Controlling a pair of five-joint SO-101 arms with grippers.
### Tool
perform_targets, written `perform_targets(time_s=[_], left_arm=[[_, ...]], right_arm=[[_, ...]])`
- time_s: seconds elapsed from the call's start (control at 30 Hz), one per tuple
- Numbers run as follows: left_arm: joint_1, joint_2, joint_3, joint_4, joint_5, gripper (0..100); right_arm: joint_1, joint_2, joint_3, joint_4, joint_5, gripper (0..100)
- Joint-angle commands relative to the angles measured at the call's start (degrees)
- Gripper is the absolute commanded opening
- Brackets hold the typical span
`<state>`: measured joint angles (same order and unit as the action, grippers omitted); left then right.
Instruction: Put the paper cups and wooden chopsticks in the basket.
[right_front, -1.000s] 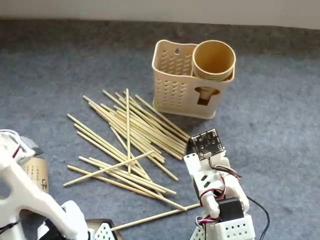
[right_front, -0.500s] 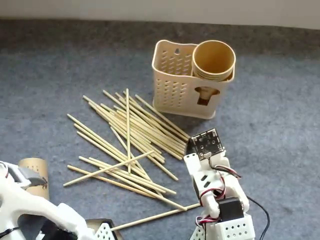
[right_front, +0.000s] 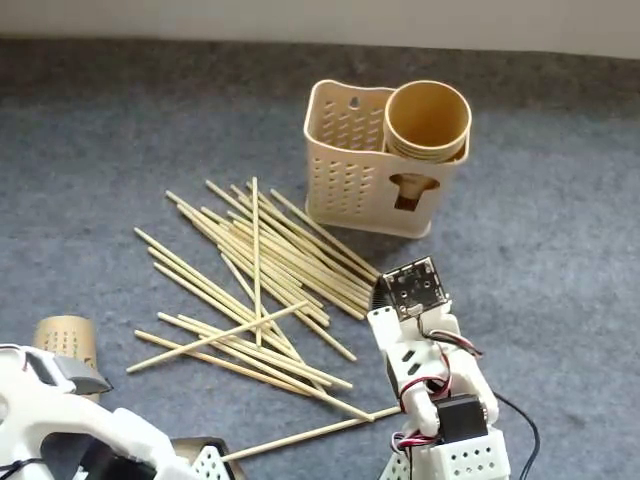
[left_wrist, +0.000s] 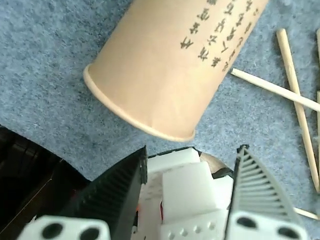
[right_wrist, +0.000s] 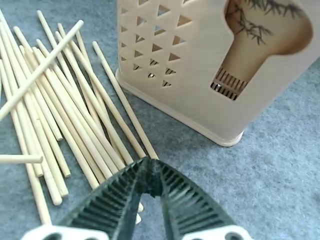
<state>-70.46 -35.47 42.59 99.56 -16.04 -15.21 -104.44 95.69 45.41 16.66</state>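
Your L gripper (left_wrist: 193, 150) has its jaws spread wide and grasps nothing. It sits just short of the loose paper cup (left_wrist: 170, 65), prob. lined up for a pick. That cup lies on its side on the grey carpet (right_front: 560, 260), at approx. 8 o'clock from the wooden chopsticks (right_front: 260, 285). Its rolled rim faces the jaws, and its long axis runs roughly 12 to 6 in the high view.

The sticks lie loose and flat, most pointing 10 to 4, one 12 to 6, a few 8 to 2.

The basket (right_front: 350, 165) stands upright at 1 o'clock from the pile. The stacked cups (right_front: 427, 120) fill its 3 o'clock side, and the other side looks free for sticks.

Your R gripper (right_wrist: 148, 182) is clenched tip to tip and empty, at the pile's 4 o'clock end.
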Motion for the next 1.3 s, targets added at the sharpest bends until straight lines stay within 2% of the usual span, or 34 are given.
perform_targets(time_s=[0.0, 0.17, 0.33, 0.43, 0.63, 0.87, 1.27], left_arm=[[-0.6, -1.5, 2.3, -6.6, -0.4, 27], [-0.6, -1.5, 4.3, -13.5, -0.2, 27], [1.8, -1.5, 4.0, -14.6, -0.1, 27], [4.3, -1.5, 4.0, -14.8, 4.6, 27], [10.5, -1.5, 4.2, -21.1, 14.0, 27], [18.2, -1.5, 3.9, -24.7, 23.5, 27], [27.9, -1.5, 3.9, -36.2, 32.0, 27]], right_arm=[[-0.5, -0.2, 5.7, 0.9, 0.8, 0.9], [-0.5, -0.2, 5.7, 0.9, 0.8, 0.9], [-0.5, -0.2, 5.7, 0.9, 0.8, 0.9], [-0.5, -0.2, 5.7, 0.9, 0.8, 0.9], [-0.4, -0.2, 5.7, 0.9, 0.8, 0.9], [-0.4, -0.2, 5.7, 0.9, 0.8, 0.9], [-0.4, -0.2, 5.7, 0.9, 0.8, 0.9]])
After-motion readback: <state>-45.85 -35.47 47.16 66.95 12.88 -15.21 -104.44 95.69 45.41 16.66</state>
